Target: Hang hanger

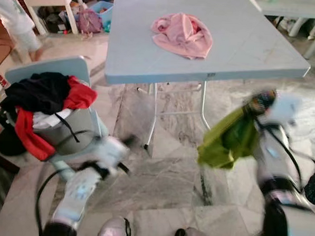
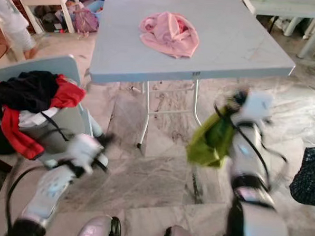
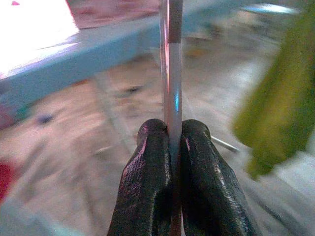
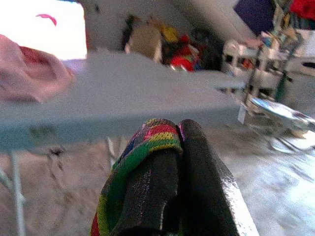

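The right claw was clamped on a band of multicoloured striped fabric, a detail clear from the right wrist view; from the head views the same claw was blurred, and what hung from it read as a green garment dangling below the front edge of the worktop. No hanger could be made out in that bundle.

The left claw had its two black fingers closed on a thin pale rod rising beyond their tips. In the left eye view this claw was a smear, low and near the chair.

On the grey worktop lay a crumpled pink garment. To the robot's left stood a grey chair heaped with black, red and white clothes. A person's leg showed at the upper left corner. The floor was veined marble.
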Controlling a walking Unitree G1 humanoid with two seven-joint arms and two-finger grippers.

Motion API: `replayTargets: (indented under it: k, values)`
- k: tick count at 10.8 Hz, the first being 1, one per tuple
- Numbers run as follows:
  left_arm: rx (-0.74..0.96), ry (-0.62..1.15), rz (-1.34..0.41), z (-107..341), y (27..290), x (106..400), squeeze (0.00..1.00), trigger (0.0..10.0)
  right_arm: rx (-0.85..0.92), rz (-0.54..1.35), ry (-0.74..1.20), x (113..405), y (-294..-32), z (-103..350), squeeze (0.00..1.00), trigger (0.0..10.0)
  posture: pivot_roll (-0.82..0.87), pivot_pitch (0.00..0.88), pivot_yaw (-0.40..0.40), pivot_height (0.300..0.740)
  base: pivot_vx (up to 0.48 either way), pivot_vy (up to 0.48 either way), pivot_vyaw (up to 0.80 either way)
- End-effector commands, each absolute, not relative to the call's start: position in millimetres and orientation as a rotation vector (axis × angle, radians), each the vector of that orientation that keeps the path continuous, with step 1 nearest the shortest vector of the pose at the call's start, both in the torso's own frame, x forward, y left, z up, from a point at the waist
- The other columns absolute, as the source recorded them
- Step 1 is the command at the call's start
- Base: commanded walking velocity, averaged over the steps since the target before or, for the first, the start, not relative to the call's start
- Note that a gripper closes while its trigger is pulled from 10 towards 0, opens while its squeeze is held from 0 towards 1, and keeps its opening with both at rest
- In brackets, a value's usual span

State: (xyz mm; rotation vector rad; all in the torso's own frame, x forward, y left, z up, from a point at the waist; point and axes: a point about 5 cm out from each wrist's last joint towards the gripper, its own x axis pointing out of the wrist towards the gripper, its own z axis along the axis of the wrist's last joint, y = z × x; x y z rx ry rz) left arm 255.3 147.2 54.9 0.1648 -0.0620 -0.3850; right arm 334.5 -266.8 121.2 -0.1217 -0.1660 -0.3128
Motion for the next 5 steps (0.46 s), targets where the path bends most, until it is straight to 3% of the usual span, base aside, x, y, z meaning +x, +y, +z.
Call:
replayTargets:
  k: [1, 2, 3, 4, 5]
  values:
    - [0.046, -0.009, -0.196, 48.7, 170.0, 251.5, 0.0, 3.8, -0.121, -0.331, -0.141, 327.7, -273.5, 112.9, 0.0, 0.0, 0.04, 0.051, 0.018, 0.74, 0.0, 0.0, 0.0]
    - [0.032, 0.059, -0.084, 37.2, 180.5, 238.8, 0.0, 8.7, -0.125, -0.337, -0.088, 314.8, -277.1, 95.5, 0.0, 0.0, 0.04, 0.048, 0.01, 0.74, 0.0, 0.0, 0.0]
    - [0.057, 0.071, -0.053, 34.4, 177.8, 234.8, 0.0, 10.0, -0.107, -0.273, -0.091, 306.3, -267.2, 85.8, 0.0, 0.0, 0.04, 0.05, 0.006, 0.74, 0.0, 0.0, 0.0]
    - [0.024, 0.026, -0.032, 43.6, 176.8, 239.0, 0.0, 10.0, -0.044, -0.074, -0.177, 294.2, -234.7, 84.2, 0.0, 0.0, 0.05, 0.07, -0.018, 0.74, 0.0, 0.0, 0.0]
    - [0.013, -0.014, 0.019, 55.6, 182.8, 245.8, 0.0, 10.0, -0.039, -0.012, -0.188, 285.9, -215.7, 80.7, 0.0, 0.0, 0.05, 0.07, -0.023, 0.74, 0.0, 0.0, 0.0]
